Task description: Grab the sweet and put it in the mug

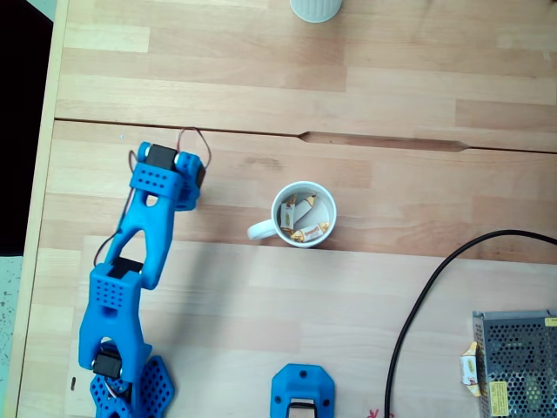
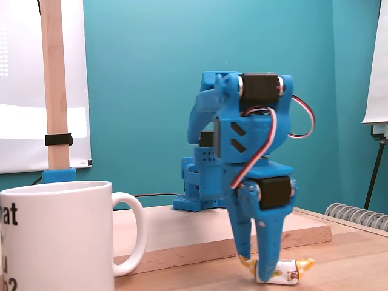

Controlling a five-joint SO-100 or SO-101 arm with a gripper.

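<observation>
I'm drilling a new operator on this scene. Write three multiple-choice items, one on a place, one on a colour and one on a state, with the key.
1. In a fixed view from the side, where is the sweet nearest the gripper?
A. Inside a bowl
B. On top of a book
C. On the table, at the fingertips

2. What colour is the arm?
A. Red
B. Blue
C. Black

3. How does the mug stand?
A. Upright, with wrapped sweets inside
B. Tipped on its side
C. Upside down

Key:
1 C: the sweet rests on the wood, right at the lowered fingertips.
2 B: the arm's printed parts are bright blue in both fixed views.
3 A: the fixed view from above looks into the mug's open mouth and shows the wrappers.
</observation>
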